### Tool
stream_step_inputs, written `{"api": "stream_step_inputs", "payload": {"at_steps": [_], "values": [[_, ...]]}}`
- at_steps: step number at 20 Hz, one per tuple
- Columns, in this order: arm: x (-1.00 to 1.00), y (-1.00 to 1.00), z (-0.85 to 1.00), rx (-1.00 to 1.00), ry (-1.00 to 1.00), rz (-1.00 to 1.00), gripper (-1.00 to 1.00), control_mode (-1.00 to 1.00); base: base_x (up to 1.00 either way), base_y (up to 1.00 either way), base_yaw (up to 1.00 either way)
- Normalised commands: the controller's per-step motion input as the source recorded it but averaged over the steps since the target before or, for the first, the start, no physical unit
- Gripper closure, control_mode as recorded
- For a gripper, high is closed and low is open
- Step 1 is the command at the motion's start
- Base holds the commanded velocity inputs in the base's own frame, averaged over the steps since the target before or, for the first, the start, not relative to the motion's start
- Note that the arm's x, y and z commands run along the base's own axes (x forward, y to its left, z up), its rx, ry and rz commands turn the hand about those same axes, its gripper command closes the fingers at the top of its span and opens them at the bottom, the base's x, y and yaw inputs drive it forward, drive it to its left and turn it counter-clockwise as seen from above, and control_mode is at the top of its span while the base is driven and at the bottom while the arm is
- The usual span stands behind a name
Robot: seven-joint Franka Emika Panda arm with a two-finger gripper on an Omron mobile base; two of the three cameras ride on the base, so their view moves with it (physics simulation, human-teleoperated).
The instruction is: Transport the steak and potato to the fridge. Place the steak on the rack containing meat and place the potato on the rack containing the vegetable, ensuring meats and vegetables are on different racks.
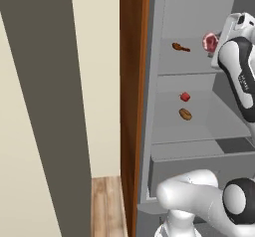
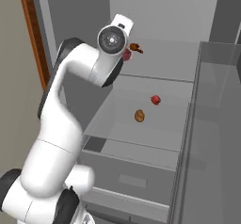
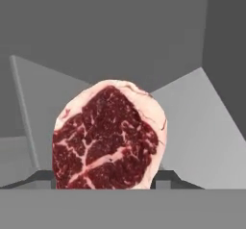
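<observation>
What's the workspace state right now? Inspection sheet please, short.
Surface: fridge open, grey shelves; upper shelf and lower shelf both in use.
Job's things: steak held in the end effector, up at upper-shelf height; potato already on the lower shelf, beside the red vegetable; small dark meat piece on the upper shelf.
Clutter: nothing seen.
Grippers: end effector closed on the steak, inside the fridge on the upper shelf's right side.
Cables: nothing seen.
Surroundings: brown wood frame on the fridge's left, open fridge door at right, wood floor below.
</observation>
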Motion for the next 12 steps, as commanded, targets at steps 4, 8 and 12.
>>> {"api": "stream_step_inputs", "payload": {"at_steps": [4,8,12], "values": [[0.55,-0.18,-0.18,0.00,0.08,0.09,1.00,-1.00,0.00,0.00,0.00],[0.59,-0.18,-0.21,0.00,0.11,0.11,1.00,-1.00,0.00,0.00,0.00],[0.62,-0.11,-0.24,0.00,0.11,0.09,1.00,-1.00,0.00,0.00,0.00]]}}
